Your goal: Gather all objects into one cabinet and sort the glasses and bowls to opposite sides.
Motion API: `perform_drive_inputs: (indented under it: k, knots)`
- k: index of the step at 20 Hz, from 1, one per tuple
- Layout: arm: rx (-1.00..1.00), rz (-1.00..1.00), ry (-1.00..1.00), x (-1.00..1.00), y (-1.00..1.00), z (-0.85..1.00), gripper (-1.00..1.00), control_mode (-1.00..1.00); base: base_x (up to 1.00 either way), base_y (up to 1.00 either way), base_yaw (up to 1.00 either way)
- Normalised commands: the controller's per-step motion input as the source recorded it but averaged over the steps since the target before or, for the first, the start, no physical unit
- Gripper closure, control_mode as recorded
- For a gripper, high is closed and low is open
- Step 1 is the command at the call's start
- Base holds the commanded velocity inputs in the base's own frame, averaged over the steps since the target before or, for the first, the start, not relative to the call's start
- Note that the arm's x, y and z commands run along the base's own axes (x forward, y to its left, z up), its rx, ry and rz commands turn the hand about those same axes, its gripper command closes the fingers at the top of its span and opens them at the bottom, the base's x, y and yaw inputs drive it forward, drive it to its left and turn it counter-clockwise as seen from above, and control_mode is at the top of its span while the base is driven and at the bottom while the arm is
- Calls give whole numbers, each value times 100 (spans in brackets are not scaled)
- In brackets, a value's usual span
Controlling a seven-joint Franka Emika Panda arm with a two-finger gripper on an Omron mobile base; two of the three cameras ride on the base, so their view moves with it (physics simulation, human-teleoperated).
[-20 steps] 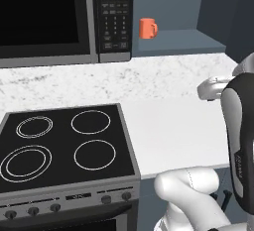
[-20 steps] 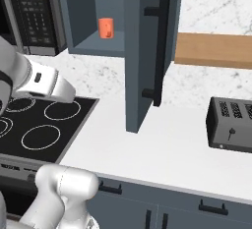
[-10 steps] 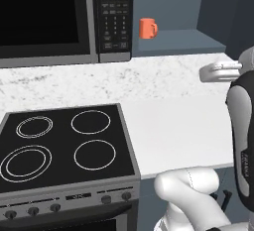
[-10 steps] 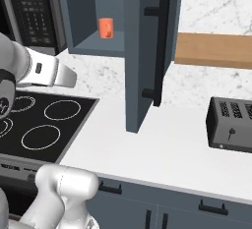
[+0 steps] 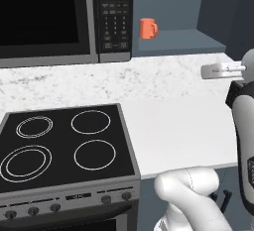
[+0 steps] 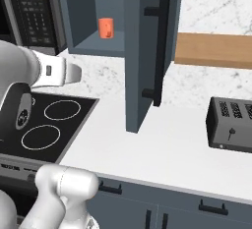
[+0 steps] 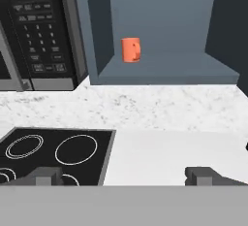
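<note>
Cabinet (image 6: 147, 51) upper centre of right base view, door swung open. Orange cup (image 7: 130, 50) upper centre of hand view, alone on the shelf, handle facing right. Gripper (image 7: 125, 175) spread wide, empty. Approach level, straddle the body, avoid the handle.

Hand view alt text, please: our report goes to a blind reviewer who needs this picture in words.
An orange mug with a side handle stands alone on the floor of an open slate-blue wall cabinet, seen from the robot's hand. The microwave's keypad is to its left; a speckled counter and black cooktop lie below. The pincer is open, holding nothing.
</note>
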Motion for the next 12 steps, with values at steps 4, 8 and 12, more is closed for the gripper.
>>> perform_drive_inputs:
  k: [4,8,12]
  knots:
    - [0,5,-13,6,2,36,-100,-100,0,0,0]
    - [0,0,0,57,2,31,-100,-100,0,0,0]
    - [0,0,5,73,0,21,-100,-100,0,0,0]
